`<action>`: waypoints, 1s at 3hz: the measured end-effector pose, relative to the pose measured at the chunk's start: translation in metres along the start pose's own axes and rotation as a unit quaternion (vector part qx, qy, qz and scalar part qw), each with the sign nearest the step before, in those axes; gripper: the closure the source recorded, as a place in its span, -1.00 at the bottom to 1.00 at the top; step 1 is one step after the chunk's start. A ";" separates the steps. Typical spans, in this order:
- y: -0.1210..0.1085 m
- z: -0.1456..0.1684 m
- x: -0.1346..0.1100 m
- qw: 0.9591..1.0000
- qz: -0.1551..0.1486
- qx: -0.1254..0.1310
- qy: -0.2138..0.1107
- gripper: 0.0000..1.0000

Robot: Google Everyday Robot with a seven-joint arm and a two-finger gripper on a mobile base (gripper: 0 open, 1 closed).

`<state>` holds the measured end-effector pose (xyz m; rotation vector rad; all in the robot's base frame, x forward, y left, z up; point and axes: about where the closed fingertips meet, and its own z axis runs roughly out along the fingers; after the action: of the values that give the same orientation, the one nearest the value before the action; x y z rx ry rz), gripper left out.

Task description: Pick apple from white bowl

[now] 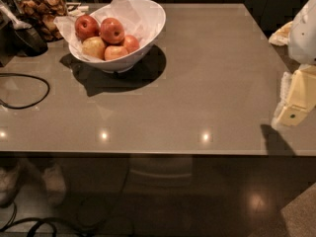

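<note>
Your hand hangs at the right edge of the worktop, grip open; the apple tops the far-left white bowl, reachable from above.

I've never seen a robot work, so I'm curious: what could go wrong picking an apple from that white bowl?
The pincer hangs at the right edge of the table, far from the white bowl, so its long reach may land off-target. The apple sits packed against a darker apple and others; neighbours could get nudged or roll. The crumpled paper lining might snag.
</note>
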<state>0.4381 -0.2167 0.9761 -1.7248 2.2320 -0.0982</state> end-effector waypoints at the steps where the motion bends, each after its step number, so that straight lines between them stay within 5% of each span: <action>1: 0.000 0.000 0.000 1.000 0.000 0.000 0.000 -1.00; 2: -0.027 0.022 -0.015 0.999 -0.010 -0.036 0.017 -1.00; 3: -0.027 0.022 -0.015 0.999 -0.009 -0.036 0.017 -1.00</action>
<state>0.4731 -0.2067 0.9647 -1.7952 2.2707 -0.0524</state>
